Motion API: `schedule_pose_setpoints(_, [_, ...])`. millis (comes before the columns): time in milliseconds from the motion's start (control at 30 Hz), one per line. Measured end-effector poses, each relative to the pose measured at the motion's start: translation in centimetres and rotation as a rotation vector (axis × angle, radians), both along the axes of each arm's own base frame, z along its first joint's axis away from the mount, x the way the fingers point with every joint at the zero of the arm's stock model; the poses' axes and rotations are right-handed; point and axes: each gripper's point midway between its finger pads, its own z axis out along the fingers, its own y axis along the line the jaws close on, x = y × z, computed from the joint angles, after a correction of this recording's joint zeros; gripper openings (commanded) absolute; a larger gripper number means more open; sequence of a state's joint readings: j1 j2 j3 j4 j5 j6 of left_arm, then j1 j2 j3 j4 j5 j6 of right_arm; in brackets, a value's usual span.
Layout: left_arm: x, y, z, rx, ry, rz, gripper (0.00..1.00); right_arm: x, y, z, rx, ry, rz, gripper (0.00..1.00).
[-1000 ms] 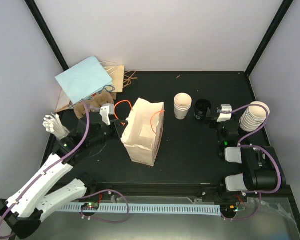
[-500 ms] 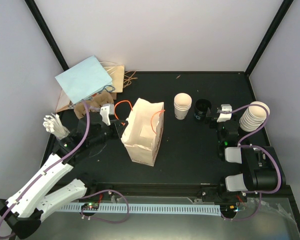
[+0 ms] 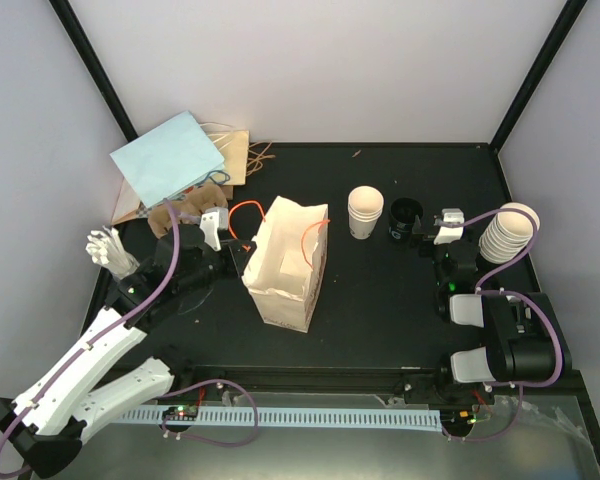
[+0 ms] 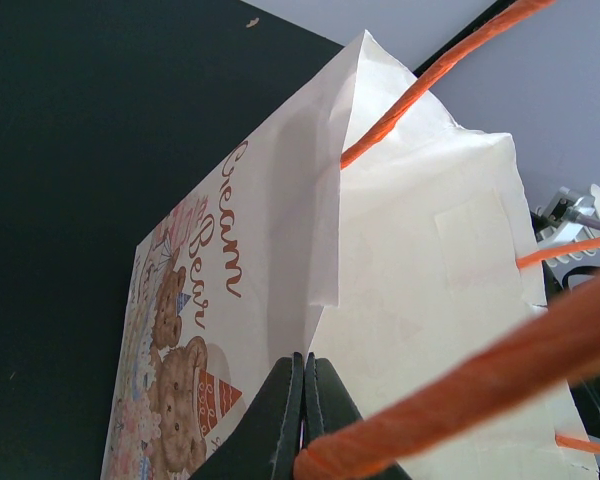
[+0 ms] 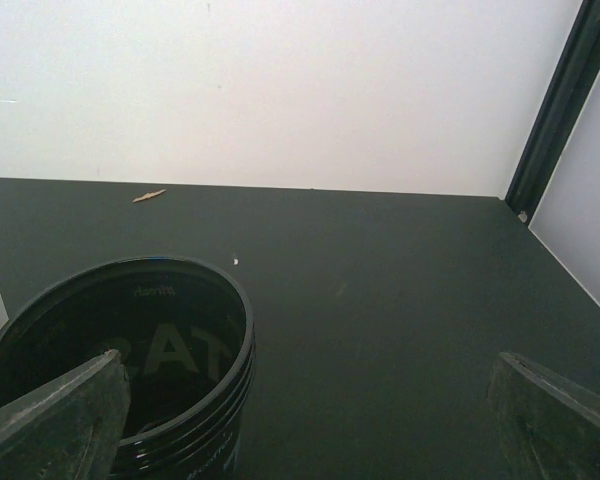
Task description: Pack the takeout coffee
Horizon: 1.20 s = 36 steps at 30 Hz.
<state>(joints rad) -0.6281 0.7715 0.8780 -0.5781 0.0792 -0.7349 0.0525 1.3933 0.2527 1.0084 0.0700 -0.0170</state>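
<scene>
The printed cream paper bag (image 3: 285,265) with orange handles stands open mid-table. My left gripper (image 3: 242,252) is shut on the bag's left wall edge; in the left wrist view the jaws (image 4: 305,390) pinch the paper, with an orange handle (image 4: 460,380) lying across them. A cream-white paper cup stack (image 3: 365,212) with no lid stands right of the bag. Beside it is a stack of black cups, open side up. My right gripper (image 3: 421,236) is open and empty just right of the black cups (image 5: 130,370), with its fingers (image 5: 50,420) wide apart. No lidded cup shows.
A taller stack of cream cups (image 3: 510,232) stands at the right edge. A light blue bag (image 3: 170,155), brown paper bags (image 3: 235,150) and a brown pulp tray (image 3: 180,212) lie at the back left. White cutlery (image 3: 108,248) lies at the left edge.
</scene>
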Motion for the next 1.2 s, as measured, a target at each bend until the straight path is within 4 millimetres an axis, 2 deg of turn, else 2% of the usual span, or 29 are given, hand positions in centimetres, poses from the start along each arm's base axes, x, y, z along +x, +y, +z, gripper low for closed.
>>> schedule_pose_setpoints(767, [0.0, -0.1, 0.1, -0.003, -0.001, -0.007, 0.02, 0.0, -0.1, 0.0, 0.001, 0.001, -0.004, 1.0])
schedule_pose_setpoints(933, [0.4, -0.2, 1.1, 0.001, -0.024, -0.002, 0.01, 0.0, -0.7, 0.3, 0.009, -0.006, -0.035, 1.0])
schedule_pose_setpoints(1067, [1.2, -0.7, 2.0, 0.006, -0.039, -0.006, 0.02, -0.4, -0.7, 1.6, 0.015, -0.015, -0.045, 1.0])
schedule_pose_setpoints(1200, [1.9, -1.0, 1.9, 0.019, -0.041, -0.004, 0.02, -0.3, -0.8, 5.1, 0.06, -0.049, -0.055, 1.0])
